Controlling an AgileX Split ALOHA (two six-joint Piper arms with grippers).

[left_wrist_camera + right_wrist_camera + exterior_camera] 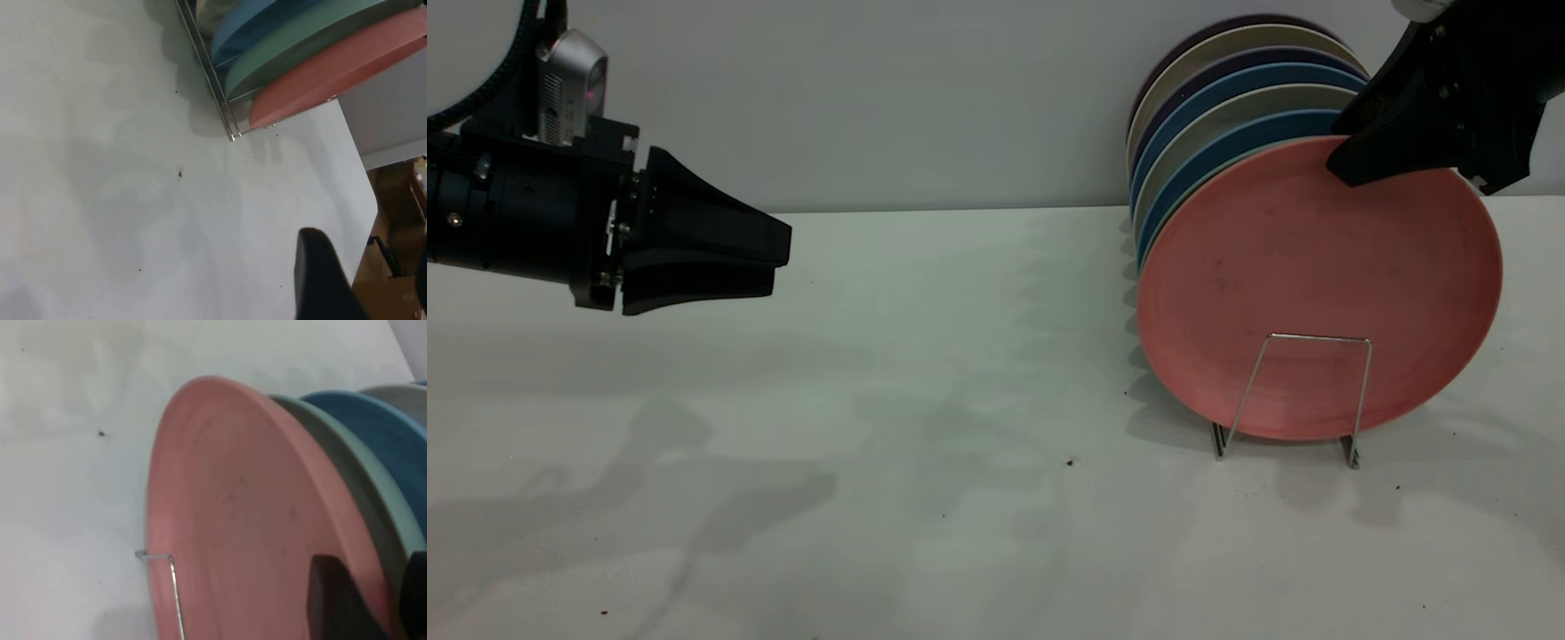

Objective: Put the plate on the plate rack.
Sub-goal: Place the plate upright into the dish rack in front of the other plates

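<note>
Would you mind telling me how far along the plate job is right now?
Mostly done: the pink plate stands upright in the plate rack, in front of the other plates. In hand: the right gripper is at its top rim, one finger either side; whether it grips is unclear. Left: letting go and backing away. The left gripper hovers idle, far left.

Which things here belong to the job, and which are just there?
Job: pink plate, standing in the rack; right gripper, fingers either side of its top rim.
Just there: the other plates behind it; left gripper, hovering off to the left; specks on the table.
</note>
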